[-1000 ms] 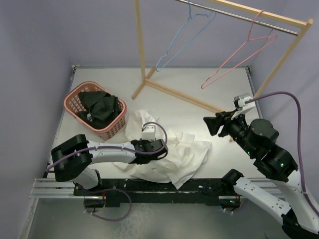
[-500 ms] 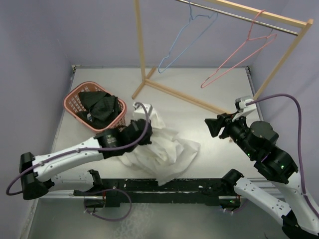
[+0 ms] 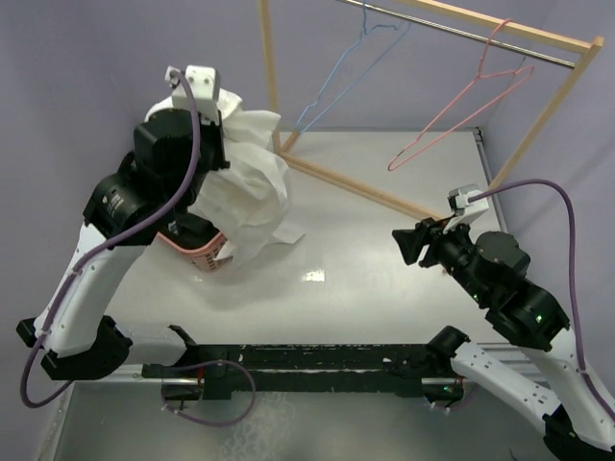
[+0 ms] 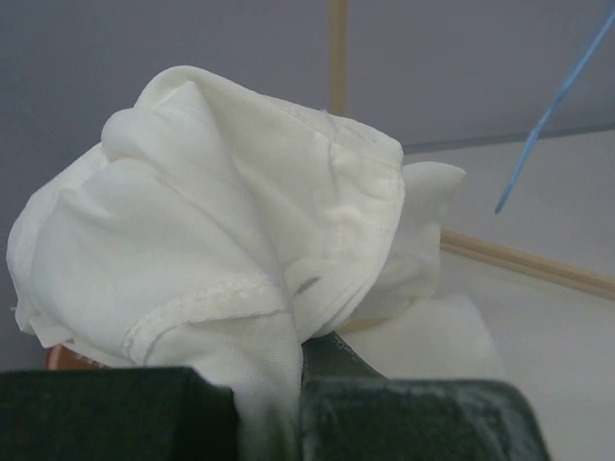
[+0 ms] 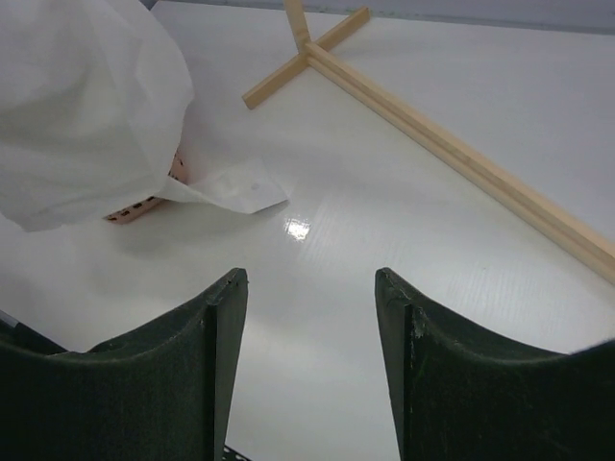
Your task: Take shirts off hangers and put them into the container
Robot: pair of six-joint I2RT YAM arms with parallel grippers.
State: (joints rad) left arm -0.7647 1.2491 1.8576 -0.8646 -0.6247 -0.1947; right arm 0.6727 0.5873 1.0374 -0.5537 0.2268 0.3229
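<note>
Left gripper (image 4: 279,415): clenched on the white shirt (image 3: 252,187), which it holds raised over the pink basket (image 3: 200,254) at the table's left side. Right gripper (image 5: 307,327): jaws apart, grasping nothing, poised above the bare table (image 3: 356,279).

Hidden: the cloth covers most of the basket. Only its near corner shows, with dark cloth inside.

The blue hanger (image 3: 336,86) and pink hanger (image 3: 461,106) hang bare. Open tabletop lies between the basket and the right arm, and the rack foot (image 3: 375,195) crosses behind.

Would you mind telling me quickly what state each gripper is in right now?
Left gripper: shut on the white shirt, which hangs from it.
Right gripper: open, holding nothing.
</note>
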